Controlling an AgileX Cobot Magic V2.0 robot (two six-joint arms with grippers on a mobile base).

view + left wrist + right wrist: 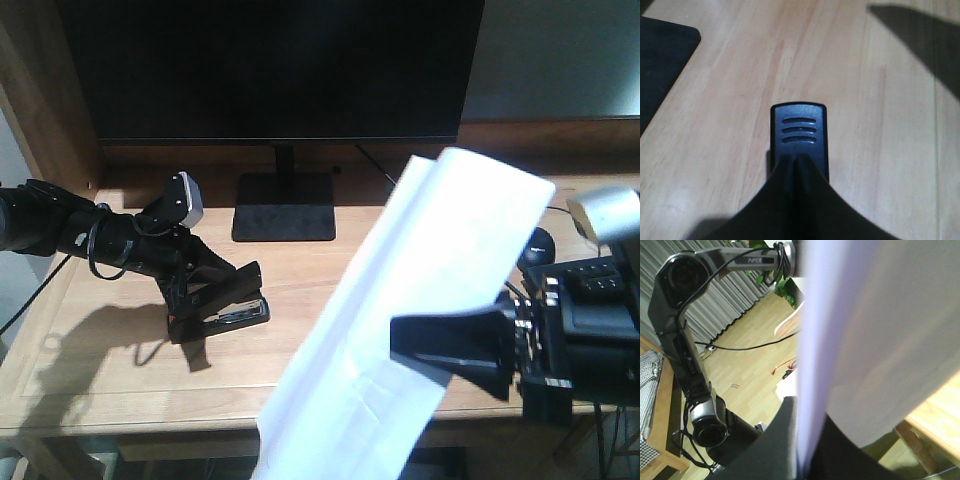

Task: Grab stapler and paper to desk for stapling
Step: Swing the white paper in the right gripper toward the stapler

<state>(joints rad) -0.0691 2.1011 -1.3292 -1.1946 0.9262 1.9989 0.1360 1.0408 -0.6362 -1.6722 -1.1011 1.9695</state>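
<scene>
The black stapler (232, 314), its silver channel showing, sits low at the left of the oak desk (100, 350). My left gripper (248, 288) is shut on it. The left wrist view shows the stapler's grooved black top (799, 129) sticking out past the shut left gripper (797, 167), with the desk (715, 125) beneath. The white paper (400, 330) hangs tilted over the desk's front right edge, and my right gripper (400, 345) is shut on its side. In the right wrist view the paper (880, 340) runs edge-on between the fingers of the right gripper (807, 412).
A large dark monitor (270, 65) stands at the back on a black base (285, 208), whose corner (660, 60) shows in the left wrist view. A black mouse (536, 245) lies at the right beside the paper. A raised wooden edge (40, 90) borders the desk's left.
</scene>
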